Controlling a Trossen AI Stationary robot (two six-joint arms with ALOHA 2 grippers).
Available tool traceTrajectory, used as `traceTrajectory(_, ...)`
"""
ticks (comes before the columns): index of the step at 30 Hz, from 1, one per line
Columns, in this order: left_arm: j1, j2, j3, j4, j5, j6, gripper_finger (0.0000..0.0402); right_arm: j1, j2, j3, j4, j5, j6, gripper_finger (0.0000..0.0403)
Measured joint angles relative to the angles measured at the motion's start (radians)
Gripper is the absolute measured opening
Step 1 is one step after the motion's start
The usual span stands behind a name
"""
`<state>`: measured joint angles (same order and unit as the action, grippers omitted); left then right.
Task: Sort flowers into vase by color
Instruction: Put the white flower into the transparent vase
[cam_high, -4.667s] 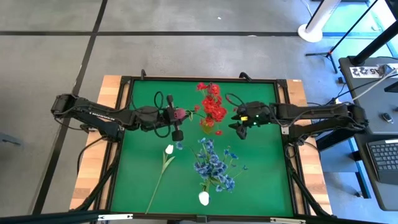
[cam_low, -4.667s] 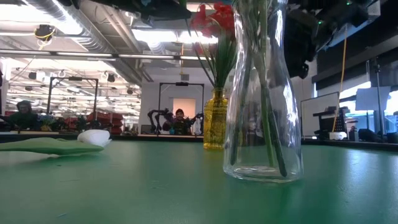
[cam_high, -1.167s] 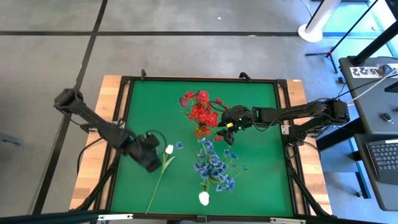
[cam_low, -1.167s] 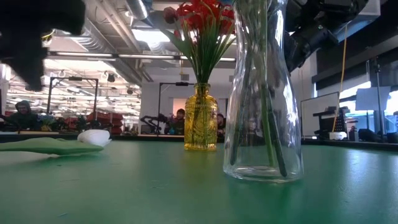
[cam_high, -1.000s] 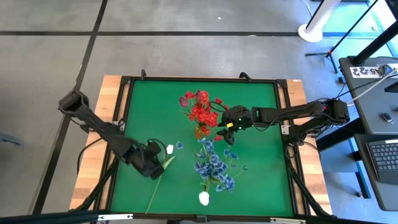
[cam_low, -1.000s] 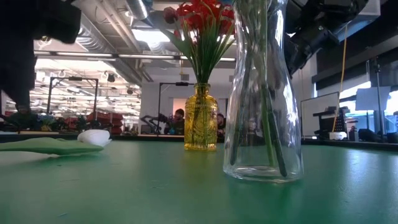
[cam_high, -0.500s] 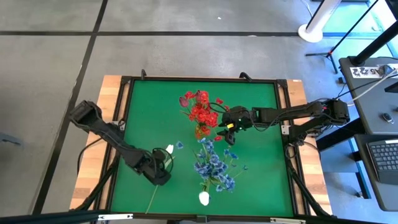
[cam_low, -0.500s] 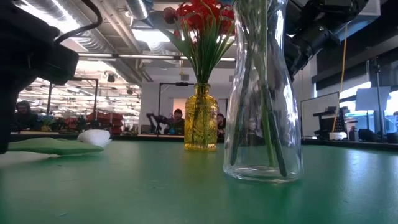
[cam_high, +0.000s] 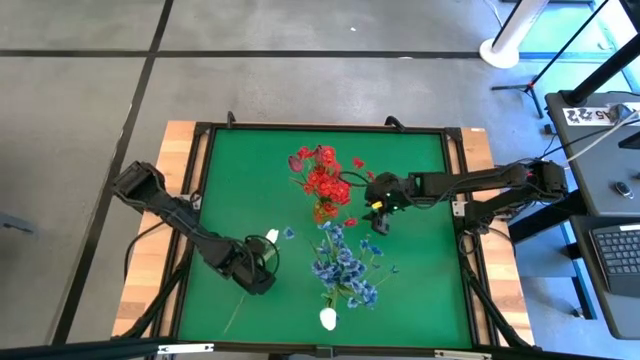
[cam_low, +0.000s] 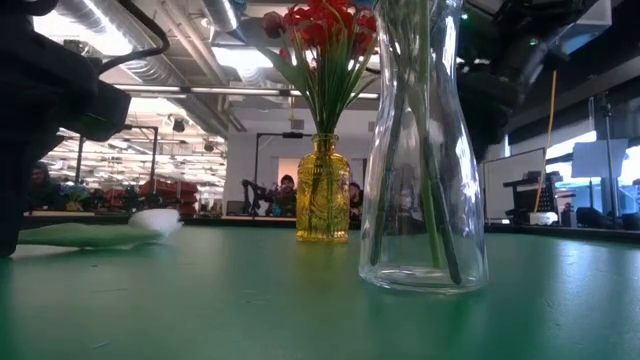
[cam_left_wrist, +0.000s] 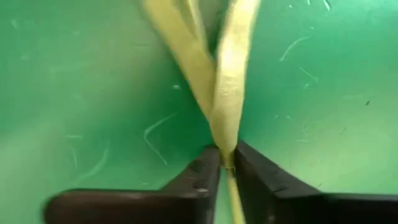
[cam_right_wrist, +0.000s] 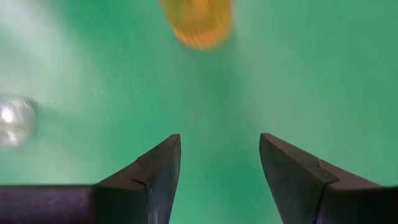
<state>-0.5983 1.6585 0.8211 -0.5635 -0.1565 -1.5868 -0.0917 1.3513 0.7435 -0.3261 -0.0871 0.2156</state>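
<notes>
Over at about 8 o'clock on the green mat (cam_high: 230, 190), the left gripper (cam_high: 262, 272) is down on the stem of a white tulip (cam_high: 272, 238), and the left wrist view shows its fingers (cam_left_wrist: 198, 180) pinched narrow onto the stem (cam_left_wrist: 225, 124) where the leaves fork. A second white tulip (cam_high: 328, 319) stands in the clear glass vase near 6 o'clock. At centre the yellow vase (cam_low: 322, 190) holds the red flowers (cam_high: 322, 178), dark pink bud on their left edge; just toward 5 o'clock from it the clear glass vase (cam_low: 425, 160) holds the blue flowers (cam_high: 343, 260). At about 2 o'clock from centre the right gripper (cam_high: 380, 215) hangs beside the red bunch, its fingers (cam_right_wrist: 155, 171) spread wide and holding nothing, the yellow vase ahead of it. Risks, as I judge them: the grip is on a thin stem low on the mat, so it may slip or the tulip may swing and drag its head when lifted; the blue sprays lean toward the left arm, so a careless lift could snag them or tip the glass vase. No third vase shows for white, so the drop spot is unclear. Compared with half a second ago the left gripper has hardly shifted but now covers more of the stem, and the right gripper has pulled back from the red bunch toward 3 o'clock; 4.7 s ago the left arm was up by the red flowers.
</notes>
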Motion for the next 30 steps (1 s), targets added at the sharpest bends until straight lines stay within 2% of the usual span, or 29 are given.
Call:
traceTrajectory(2, 0.000, 0.000, 0.000, -0.008, -0.013, 0.011, 0.0018, 0.000, -0.038, 0.000, -0.087, 0.015, 0.024, 0.0218)
traceTrajectory(6, 0.000, -0.019, 0.025, -0.039, -0.055, 0.081, 0.0009, 0.001, -0.123, 0.000, -0.210, 0.026, 0.069, 0.0218)
traceTrajectory(10, 0.009, -0.105, 0.085, -0.059, -0.264, 0.176, 0.0004, 0.001, -0.202, 0.000, -0.257, 0.075, 0.102, 0.0218)
traceTrajectory(14, -0.019, -0.211, 0.149, -0.061, -0.418, 0.310, 0.0003, 0.007, -0.264, 0.000, -0.274, 0.088, 0.130, 0.0218)
traceTrajectory(18, -0.068, -0.298, 0.178, 0.060, -0.642, 0.440, 0.0002, 0.078, -0.309, 0.000, -0.276, 0.138, 0.154, 0.0218)
traceTrajectory(20, -0.102, -0.311, 0.177, 0.140, -0.742, 0.510, 0.0002, 0.136, -0.333, 0.000, -0.264, 0.196, 0.175, 0.0218)
traceTrajectory(24, -0.168, -0.309, 0.177, 0.328, -0.911, 0.681, 0.0001, 0.305, -0.383, 0.000, -0.269, 0.413, 0.255, 0.0218)
traceTrajectory(27, -0.213, -0.300, 0.177, 0.423, -0.966, 0.766, 0.0001, 0.445, -0.427, 0.000, -0.274, 0.548, 0.310, 0.0218)
traceTrajectory(30, -0.242, -0.301, 0.169, 0.507, -0.979, 0.843, 0.0001, 0.569, -0.464, 0.000, -0.284, 0.661, 0.357, 0.0218)
